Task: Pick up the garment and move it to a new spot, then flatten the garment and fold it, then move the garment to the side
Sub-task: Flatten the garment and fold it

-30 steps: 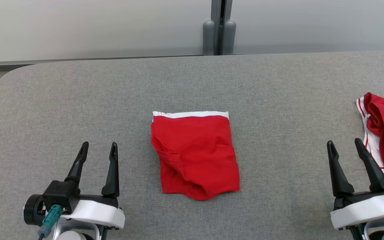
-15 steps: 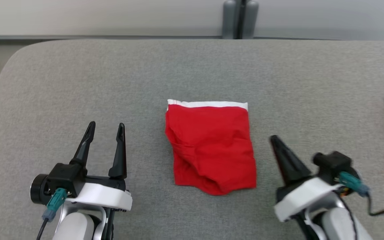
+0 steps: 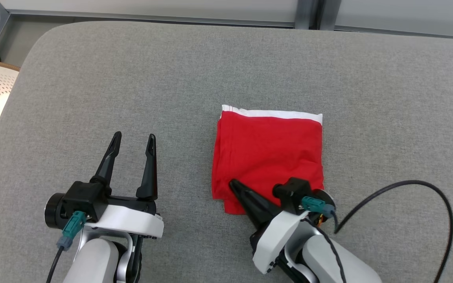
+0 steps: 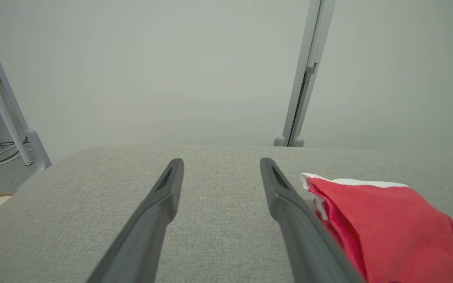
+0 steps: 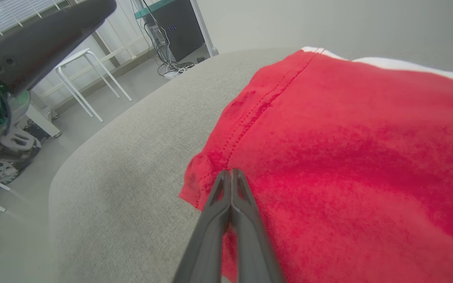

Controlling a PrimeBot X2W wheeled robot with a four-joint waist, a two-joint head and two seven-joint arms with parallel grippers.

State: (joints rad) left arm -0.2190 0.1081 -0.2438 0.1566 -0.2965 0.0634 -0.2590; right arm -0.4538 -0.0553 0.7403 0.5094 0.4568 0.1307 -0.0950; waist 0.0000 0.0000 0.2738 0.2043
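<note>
Pressing my right pincer (image 3: 234,185) (fingers shut together, no cloth visibly between them) on the garment (image 3: 269,149) at its near corner, I should drag slowly, keeping the fold.

Garment (image 3: 267,153) lies flat on the tabletop (image 3: 132,78), a little right of centre. The left gripper (image 3: 134,136) is on the near side, left of the garment and apart from it, pointing to the far side. The right gripper (image 3: 233,184) is over the garment's near edge, its tip at the near-left corner. A cable (image 3: 407,181) loops over the tabletop right of the garment. A partition post (image 3: 309,11) stands beyond the far edge.
</note>
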